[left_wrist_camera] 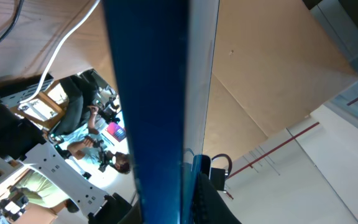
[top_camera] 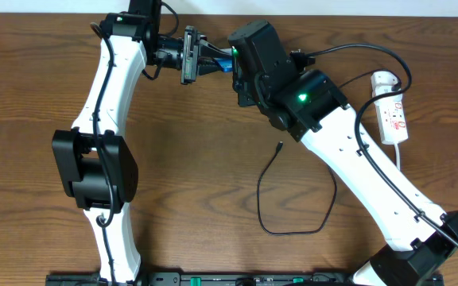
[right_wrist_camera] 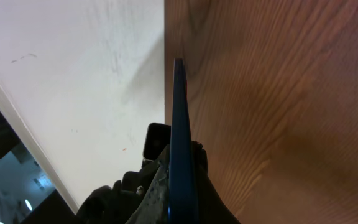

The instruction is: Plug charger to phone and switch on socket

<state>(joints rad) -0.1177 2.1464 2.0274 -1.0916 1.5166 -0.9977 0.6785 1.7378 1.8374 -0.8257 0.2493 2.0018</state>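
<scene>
Phone point(right_wrist_camera: 179, 112) was off the table point(top_camera: 38, 95), up at the far edge between the two arms and seen edge-on from both wrist views. Right gripper point(right_wrist_camera: 180, 186) was closed on the phone's lower end, dark fingers on either face and the thin blue edge running up out of the grip. Left gripper point(top_camera: 205, 60) met the phone from the opposite side. In its wrist view the blue body ran straight up the middle of the frame, very close, with dark fingers showing only at the bottom on either side, so I could not tell whether the jaws had clamped on it. Charger point(top_camera: 270, 171) lay loose on the table in a wide loop below the right arm, well apart from both grippers. Its plug tip point(top_camera: 281, 145) pointed toward the phone, touching nothing. Socket point(top_camera: 391, 111) sat near the right edge, past the right arm.
</scene>
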